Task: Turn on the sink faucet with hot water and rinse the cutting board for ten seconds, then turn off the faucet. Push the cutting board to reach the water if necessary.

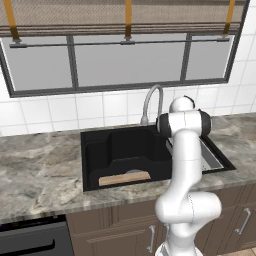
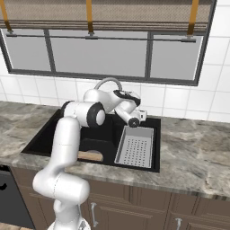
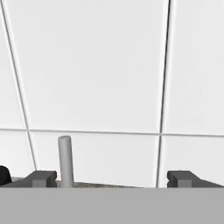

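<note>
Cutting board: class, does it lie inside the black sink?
Yes, the cutting board lies on the floor of the sink, against its front wall.

Matte-black sink [image 1: 95,150], light wooden cutting board [image 1: 124,178], brushed-metal faucet [image 1: 151,97] — veined, polished stone counter [image 1: 35,170].

- The sink [image 1: 95,165] is matte black throughout.
- The cutting board [image 1: 124,178] is light tan wood with a slightly darker brown edge.
- The faucet [image 1: 151,102] is silver-grey.
- The drainboard tray [image 2: 135,146] is pale grey, dotted with rows of small holes.
- The counter [image 1: 35,175] is mottled grey and brown stone with darker veins.
- The wall tiles [image 3: 87,65] are white with thin grey grout lines.
- The window frame [image 1: 72,62] is dark grey; the blind [image 1: 65,15] above is woven beige with orange-tan vertical bands.
- The cabinets [image 2: 134,206] are dark brown with silver handles.
- The arm [image 1: 187,165] is white with dark joints.
- The fingertips [image 3: 41,178] are dark grey.
</note>
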{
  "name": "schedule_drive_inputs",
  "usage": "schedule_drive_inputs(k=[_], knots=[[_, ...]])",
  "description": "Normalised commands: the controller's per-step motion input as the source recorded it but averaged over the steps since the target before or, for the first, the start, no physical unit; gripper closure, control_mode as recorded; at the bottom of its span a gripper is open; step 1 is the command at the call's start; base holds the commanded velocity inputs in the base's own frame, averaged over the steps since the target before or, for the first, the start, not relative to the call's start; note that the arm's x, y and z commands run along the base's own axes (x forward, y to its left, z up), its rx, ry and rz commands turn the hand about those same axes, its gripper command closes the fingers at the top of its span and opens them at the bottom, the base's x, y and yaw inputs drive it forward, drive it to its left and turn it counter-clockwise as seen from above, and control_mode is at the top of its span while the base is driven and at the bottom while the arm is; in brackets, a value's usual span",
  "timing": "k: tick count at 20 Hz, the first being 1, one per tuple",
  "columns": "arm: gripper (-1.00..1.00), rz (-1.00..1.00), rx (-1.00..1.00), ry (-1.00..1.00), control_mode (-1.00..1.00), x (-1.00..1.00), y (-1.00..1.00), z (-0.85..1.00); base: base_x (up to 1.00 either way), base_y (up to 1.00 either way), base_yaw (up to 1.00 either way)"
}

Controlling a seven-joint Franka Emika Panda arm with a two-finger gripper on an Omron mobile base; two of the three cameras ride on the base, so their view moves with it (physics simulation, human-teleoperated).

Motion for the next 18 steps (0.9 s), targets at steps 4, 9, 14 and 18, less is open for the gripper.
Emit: schedule_drive_inputs(k=[4, 9, 14, 18], knots=[[-1.00, 0.00, 0.00, 0.00, -1.00, 0.09, 0.00, 0.00, 0.00, 0.00, 0.00], [-1.00, 0.00, 0.00, 0.00, -1.00, 0.13, 0.00, 0.00, 0.00, 0.00, 0.00], [-1.00, 0.00, 0.00, 0.00, -1.00, 0.08, 0.00, 0.00, 0.00, 0.00, 0.00], [-1.00, 0.00, 0.00, 0.00, -1.00, 0.03, 0.00, 0.00, 0.00, 0.00, 0.00]])
